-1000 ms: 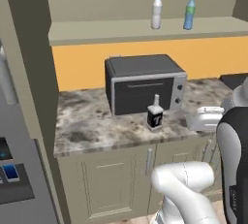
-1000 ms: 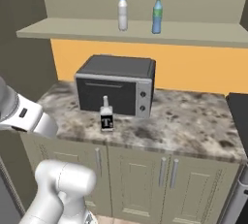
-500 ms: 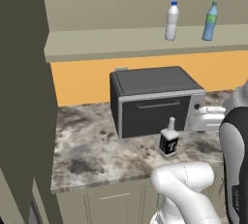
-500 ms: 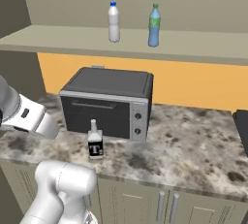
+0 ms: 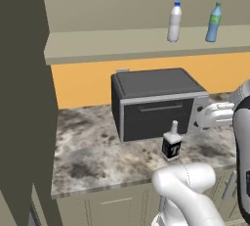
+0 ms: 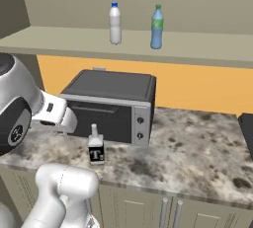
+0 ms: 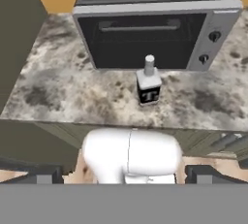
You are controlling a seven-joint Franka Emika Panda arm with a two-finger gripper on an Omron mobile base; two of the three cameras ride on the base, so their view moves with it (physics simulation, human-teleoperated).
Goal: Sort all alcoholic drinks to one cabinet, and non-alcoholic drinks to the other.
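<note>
A square clear bottle with a black "T" label (image 5: 171, 142) (image 6: 96, 146) (image 7: 148, 84) stands upright on the marble counter, just in front of the toaster oven. A whitish blue-capped bottle (image 5: 174, 22) (image 6: 115, 23) and a blue green-topped bottle (image 5: 213, 23) (image 6: 156, 27) stand side by side on the open shelf above. The brown beer bottle is out of view. In the hand view my gripper (image 7: 125, 175) is open, its dark fingertips (image 7: 42, 175) far apart with nothing between them, well back from the "T" bottle.
A dark toaster oven (image 5: 156, 102) (image 6: 111, 106) (image 7: 155, 34) sits at the back of the counter (image 6: 197, 148). A tall dark cabinet side (image 5: 24, 98) rises at the left. Cabinet doors (image 6: 148, 209) run under the counter edge. A dark stove edge (image 6: 247, 123) shows at far right.
The whole picture has shifted and grown: the base has driven closer to the counter. The bottles keep their places on the counter and shelf.
</note>
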